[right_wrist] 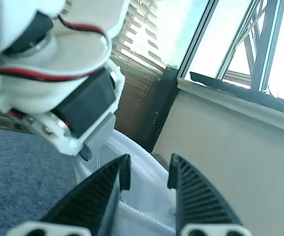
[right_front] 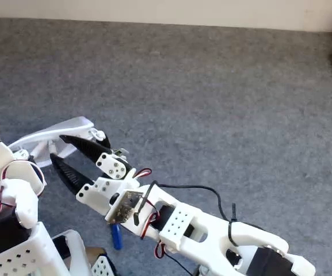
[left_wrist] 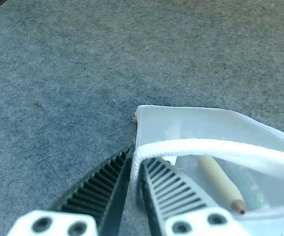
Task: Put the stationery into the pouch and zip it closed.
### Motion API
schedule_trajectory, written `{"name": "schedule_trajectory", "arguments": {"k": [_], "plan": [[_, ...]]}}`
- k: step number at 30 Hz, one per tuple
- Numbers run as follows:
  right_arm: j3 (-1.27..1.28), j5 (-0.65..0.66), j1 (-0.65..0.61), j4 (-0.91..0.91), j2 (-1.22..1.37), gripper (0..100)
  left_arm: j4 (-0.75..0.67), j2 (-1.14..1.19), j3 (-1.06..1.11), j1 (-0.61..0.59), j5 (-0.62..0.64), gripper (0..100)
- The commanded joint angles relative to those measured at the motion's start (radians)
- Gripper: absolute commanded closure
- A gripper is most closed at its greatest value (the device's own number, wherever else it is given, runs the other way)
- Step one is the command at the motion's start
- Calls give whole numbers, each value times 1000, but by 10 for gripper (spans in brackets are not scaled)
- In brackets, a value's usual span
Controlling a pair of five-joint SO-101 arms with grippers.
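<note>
left gripper (left_wrist: 135, 158): clamped on pouch (left_wrist: 191, 123) rim | right gripper (right_wrist: 149, 166): fingers parted, beside pouch | pencil (left_wrist: 220, 183): inside pouch

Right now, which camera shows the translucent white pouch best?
Left wrist view: the translucent white fabric pouch is close up, its rim pinched in the left jaws, a cream pencil inside. The high view shows one end behind the arms; the right wrist view, some rim beyond the open right jaws.
</note>
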Motion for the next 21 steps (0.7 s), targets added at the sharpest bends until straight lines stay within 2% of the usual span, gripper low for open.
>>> {"name": "schedule_trajectory", "arguments": {"k": [1,6,10,15,21], "plan": [[-12,15,-8,-22,-16,879,-21,15,7,21,-8,994],[38,18,-61,-22,-19,882,-21,15,7,21,-8,994],[58,21,-119,-16,-18,967,-21,15,7,21,-8,994],[48,21,-96,148,-18,993,-21,15,7,21,-9,994],[54,21,-88,134,-54,989,-21,15,7,21,-9,994]]}}
